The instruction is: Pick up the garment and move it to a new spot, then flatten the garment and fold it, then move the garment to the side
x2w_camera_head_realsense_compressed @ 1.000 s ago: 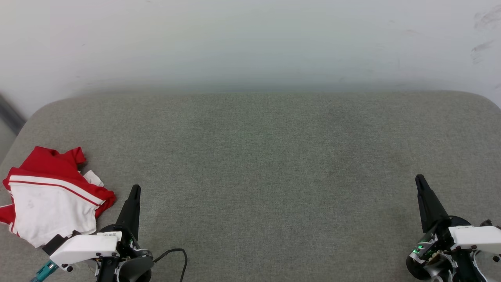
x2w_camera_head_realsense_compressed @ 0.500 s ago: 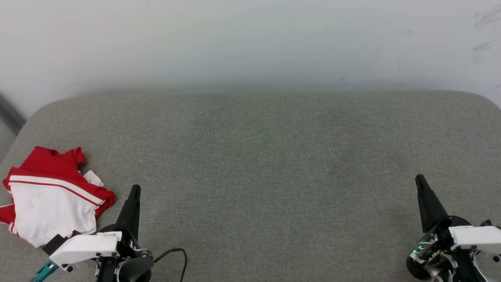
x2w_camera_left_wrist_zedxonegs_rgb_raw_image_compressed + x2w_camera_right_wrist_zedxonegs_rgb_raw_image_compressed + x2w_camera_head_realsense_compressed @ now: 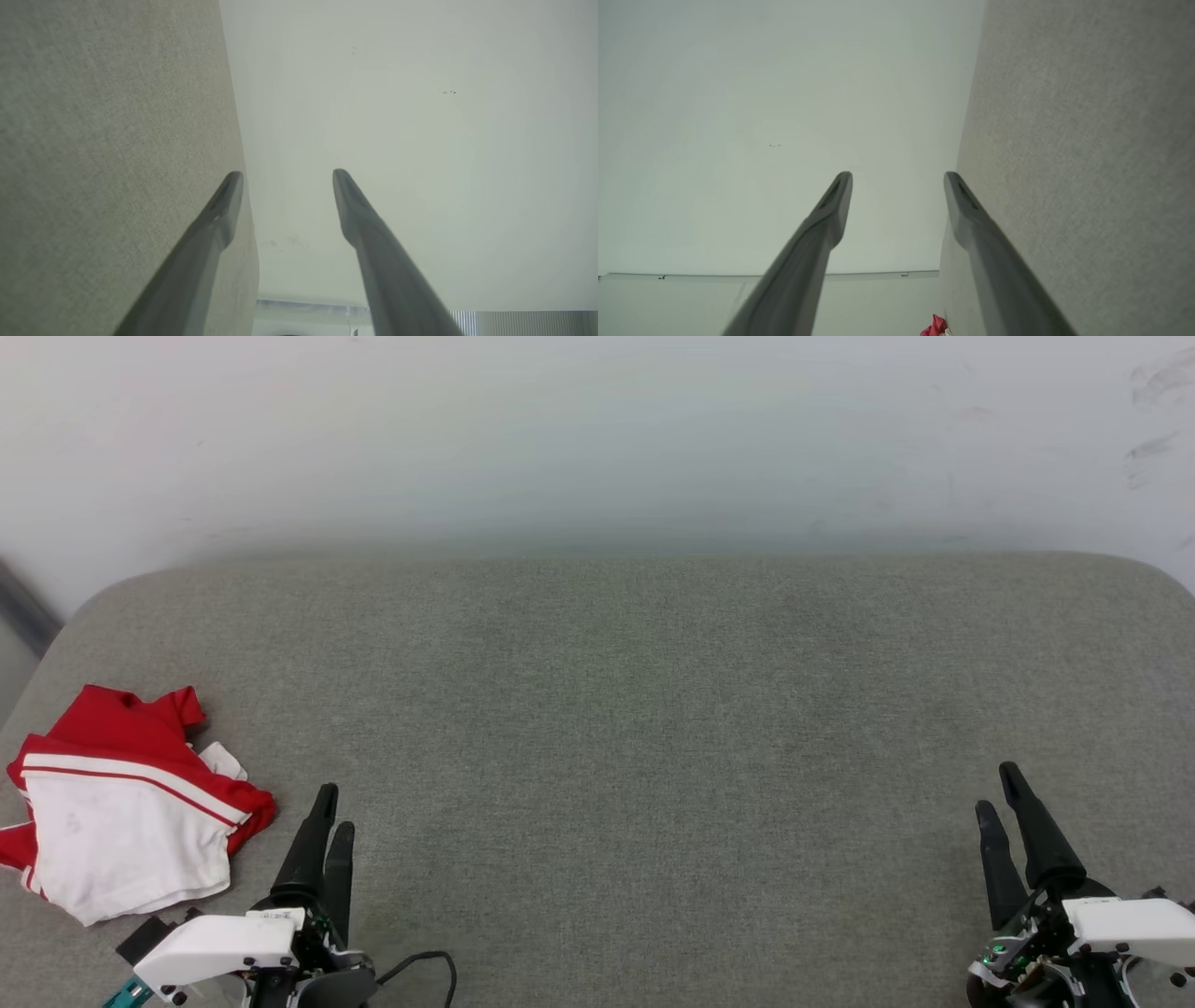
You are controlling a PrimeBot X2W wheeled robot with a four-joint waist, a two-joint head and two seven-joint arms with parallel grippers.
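Jersey shirt [image 3: 121,812], red with a white panel and red-and-white stripe trim, lay crumpled at the near left edge of the grey upholstered cushion [image 3: 653,691], neither flattened nor folded. Just to its right the left gripper [image 3: 335,809] sat low over the cushion, its fingers spread apart and holding nothing, pointing toward the far wall [image 3: 597,429]. A black cable [image 3: 434,963] looped beside its wrist. At the near right the right gripper [image 3: 995,789] sat well apart from the shirt, its fingers likewise parted and empty. By my judgement the first step, the pickup, was only about to start. The next move would call for the left arm to swing left and tip down onto the heap. It would then pinch a raised fold of the thin fabric and carry it toward the middle of the cushion, where both arms could reach it for flattening.
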